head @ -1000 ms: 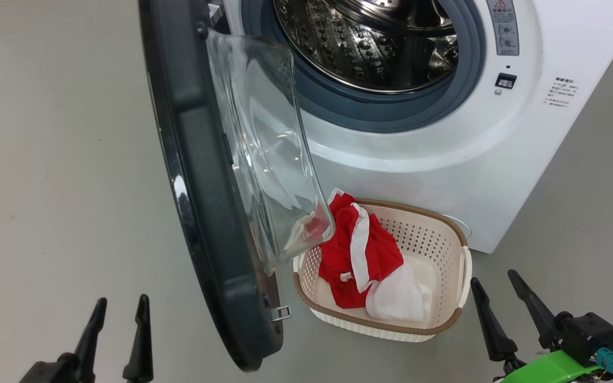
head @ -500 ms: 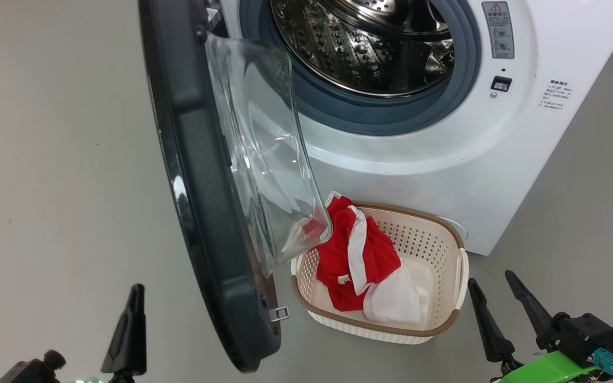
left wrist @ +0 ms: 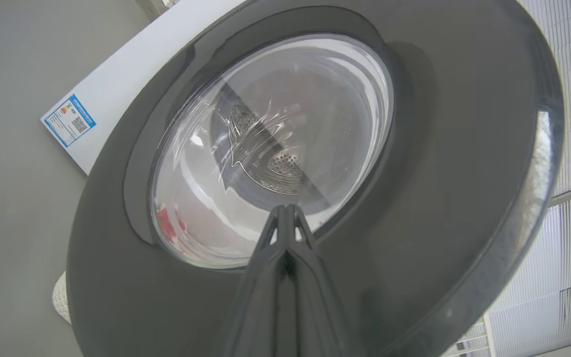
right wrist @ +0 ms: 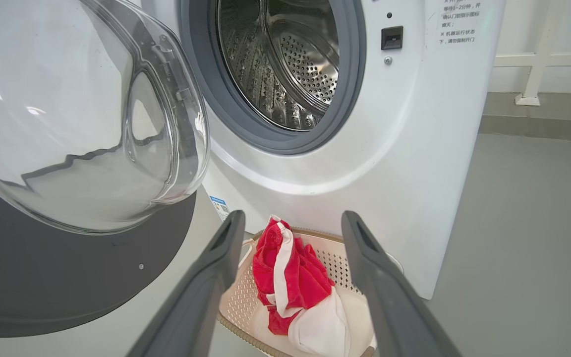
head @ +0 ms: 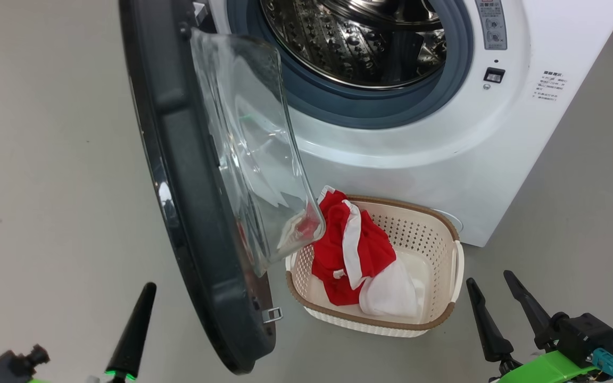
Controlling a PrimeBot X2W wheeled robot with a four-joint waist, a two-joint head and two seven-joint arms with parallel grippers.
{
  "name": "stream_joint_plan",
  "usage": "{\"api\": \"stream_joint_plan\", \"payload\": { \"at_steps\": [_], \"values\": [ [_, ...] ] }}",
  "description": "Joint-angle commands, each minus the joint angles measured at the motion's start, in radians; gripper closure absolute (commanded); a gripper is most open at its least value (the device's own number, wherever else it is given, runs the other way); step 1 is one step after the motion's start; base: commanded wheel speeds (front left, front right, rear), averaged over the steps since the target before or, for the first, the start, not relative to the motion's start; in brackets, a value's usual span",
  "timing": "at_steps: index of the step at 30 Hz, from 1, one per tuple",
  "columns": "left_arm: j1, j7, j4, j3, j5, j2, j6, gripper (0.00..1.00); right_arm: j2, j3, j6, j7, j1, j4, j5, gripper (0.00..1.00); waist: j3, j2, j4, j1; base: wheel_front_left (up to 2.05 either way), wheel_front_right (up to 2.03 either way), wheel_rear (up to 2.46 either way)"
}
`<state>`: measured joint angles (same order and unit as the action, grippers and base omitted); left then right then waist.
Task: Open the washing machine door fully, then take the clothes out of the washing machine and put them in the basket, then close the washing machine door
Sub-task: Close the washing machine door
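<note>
Since a second ago the left claw (head: 147,291) has gone from two fingers standing apart to fingers pressed together. It now shows as a single dark spike at the lower left of the head view. The whole head view has also slid a little, which is the camera's move and not the things'.

In the left wrist view the joined fingers point at the outer face of the door (head: 179,159), with their tip near the lower edge of its glass window. Whether they touch it cannot be told.

The right claw (head: 488,278) hangs at the lower right, just beside the basket (head: 407,205). Its fingers are spread wide and hold nothing.

The door stands open, swung out to the left of the washer (head: 418,154). Its glass bowl faces inward and overlaps the basket's left corner in the head view. The drum (head: 349,42) and the grey gasket (head: 338,106) are exposed.

The basket sits on the floor (head: 46,159) in front of the washer, below the opening. The clothes (head: 338,250), red with white panels and trim, lie inside it. They are heaped toward its left side, with a red fold rising above the rim.
</note>
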<state>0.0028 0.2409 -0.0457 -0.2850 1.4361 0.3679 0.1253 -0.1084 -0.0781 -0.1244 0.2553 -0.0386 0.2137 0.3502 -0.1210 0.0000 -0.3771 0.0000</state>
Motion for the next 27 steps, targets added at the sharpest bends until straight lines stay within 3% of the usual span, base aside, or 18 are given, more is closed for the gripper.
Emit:
{"api": "stream_joint_plan", "payload": {
  "at_steps": [1,5,11,17,27],
  "values": [
    [-0.026,-0.018,-0.059,0.041,0.075,0.048,0.005,1.0,-0.005,-0.02,-0.006,0.006,0.027,-0.024,-0.008,0.0,-0.003,0.0,0.003,0.0,0.0,0.0,0.0],
    [-0.02,-0.105,-0.131,0.086,0.215,0.065,0.005,1.0,-0.004,-0.019,-0.006,0.006,0.03,-0.024,-0.008,0.0,-0.007,0.0,0.008,0.0,0.0,0.0,0.0],
    [0.004,-0.327,-0.175,0.21,0.324,0.02,0.005,1.0,-0.001,-0.017,-0.006,0.006,0.032,-0.026,-0.01,0.0,-0.012,0.0,0.015,0.0,0.0,0.0,0.0],
    [0.016,-0.54,-0.155,0.319,0.33,-0.053,0.005,1.0,-0.001,-0.015,-0.006,0.006,0.036,-0.027,-0.011,0.0,-0.017,0.0,0.023,0.0,0.0,0.0,0.0],
    [-0.02,-0.751,-0.119,0.441,0.26,-0.176,0.005,1.0,-0.005,-0.012,-0.006,0.006,0.047,-0.031,-0.012,0.0,-0.037,0.0,0.037,0.0,0.0,0.0,0.0]
  ]
}}
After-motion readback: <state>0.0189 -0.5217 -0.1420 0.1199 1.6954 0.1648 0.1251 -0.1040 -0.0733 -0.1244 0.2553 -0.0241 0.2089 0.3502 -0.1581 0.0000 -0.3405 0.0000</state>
